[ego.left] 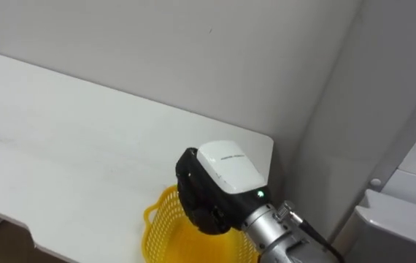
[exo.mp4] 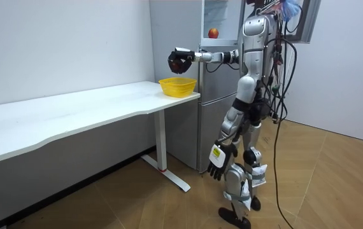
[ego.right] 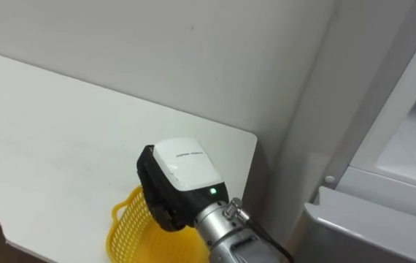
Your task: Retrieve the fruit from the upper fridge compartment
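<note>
Right arm: stretched out, hand [ego.left: 226, 169] back-up over basket [ego.left: 164, 223]; grip cannot be told.
Left hand [exo.mp4: 218, 159]: hangs at side, relaxed.

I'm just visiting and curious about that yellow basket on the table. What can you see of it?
The yellow basket is small, roughly rectangular and open-topped. It looks like plastic, with a slatted, mesh-like wall and a small loop at its rim. It stands upright on the white table, at the end next to the fridge. The robot's right hand is held above it with a clear gap, and hides part of it from the head camera. I cannot tell what is inside.
</note>
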